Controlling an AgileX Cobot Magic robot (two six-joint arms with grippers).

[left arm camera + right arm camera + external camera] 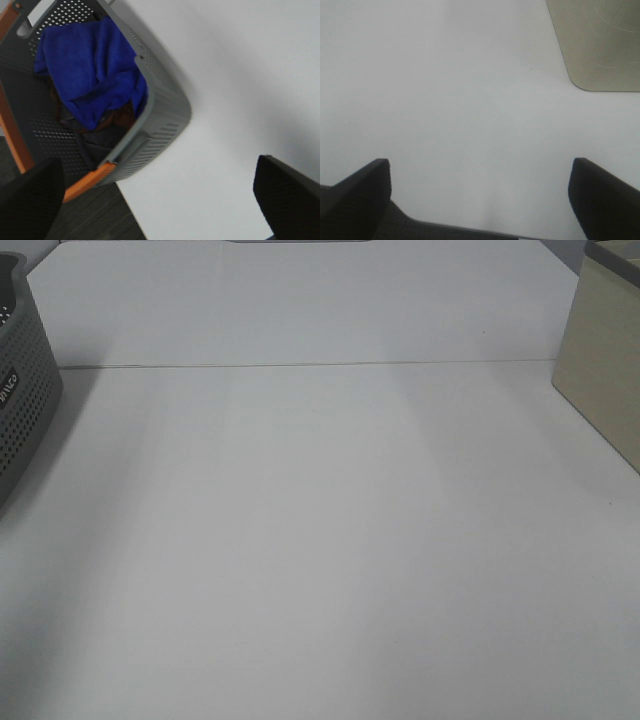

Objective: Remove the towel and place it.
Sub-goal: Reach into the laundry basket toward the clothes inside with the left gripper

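Left wrist view gives me the towel point(90, 65): it lies crumpled inside the basket point(165, 120), a blue heap pressed against one grey perforated wall and reaching up to the rim. Under it I can make out darker things point(107, 132), but not what they are. Orange trim point(90, 181) runs along two of the basket's edges. The basket stands on the white table point(320, 540) at its edge, with dark floor showing beyond it.

My left gripper point(159, 200) hangs above bare table just beside the basket, apart from it, fingers spread wide with nothing between them. On the high camera only a corner of the basket shows at the far left, and I cannot see the towel from there; neither arm is in that picture.

My right gripper point(480, 200) is also splayed wide and empty, over bare table near its edge. A beige box point(605, 370) stands at the table's right side, well apart from the basket.
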